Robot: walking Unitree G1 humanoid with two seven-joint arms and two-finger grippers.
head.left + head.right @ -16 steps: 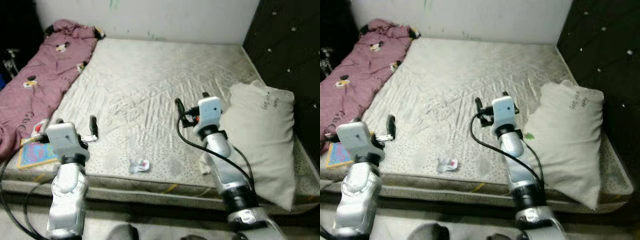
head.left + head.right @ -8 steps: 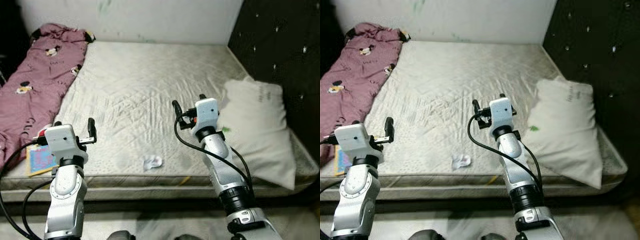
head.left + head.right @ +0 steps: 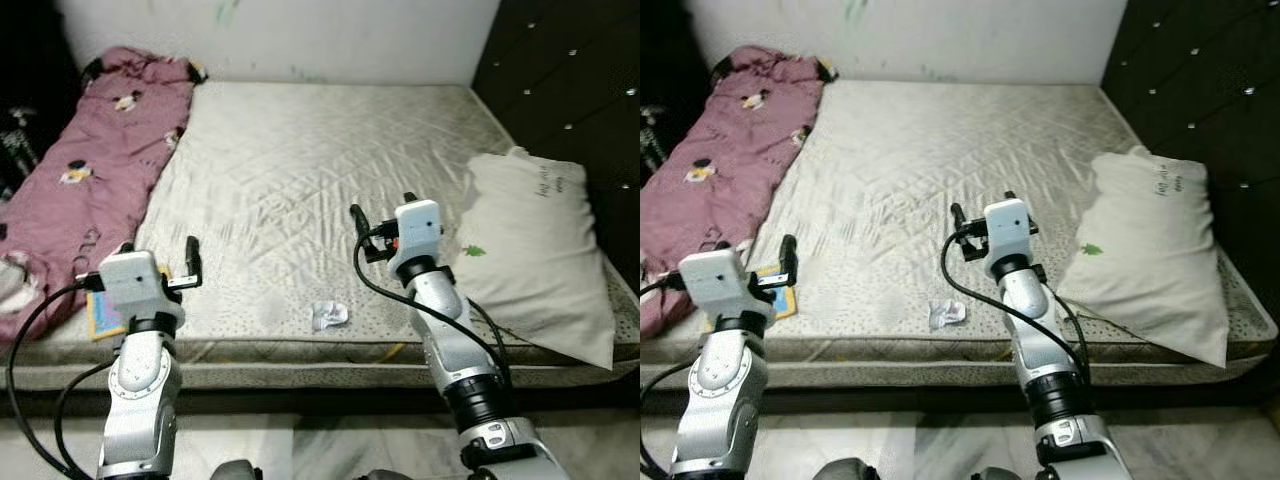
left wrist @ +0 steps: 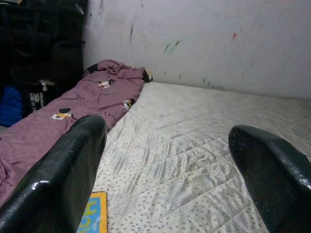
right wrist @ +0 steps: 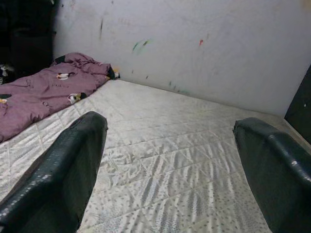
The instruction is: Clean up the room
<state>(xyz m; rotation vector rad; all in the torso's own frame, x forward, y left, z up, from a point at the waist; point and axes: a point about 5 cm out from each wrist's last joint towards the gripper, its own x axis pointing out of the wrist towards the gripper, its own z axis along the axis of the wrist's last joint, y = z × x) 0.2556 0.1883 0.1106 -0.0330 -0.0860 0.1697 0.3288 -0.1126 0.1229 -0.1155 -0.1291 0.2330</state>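
Left eye view, wrapper (image 3: 328, 314) near mattress (image 3: 300, 150) edge

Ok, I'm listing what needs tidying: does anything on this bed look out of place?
Yes. A crumpled wrapper lies loose near the mattress's front edge, a colourful book sits at the front left corner, and the pink blanket is bunched along the left side. The pillow lies askew on the right.

Bare quilted mattress (image 3: 320, 160) against white wall (image 3: 300, 40), with small coloured marks on wall. Dark tufted panel (image 3: 570, 90) along right side. Dark bag (image 4: 29, 92) on floor beyond mattress's left edge, near far corner. Pale tiled floor (image 3: 340, 455) in front.
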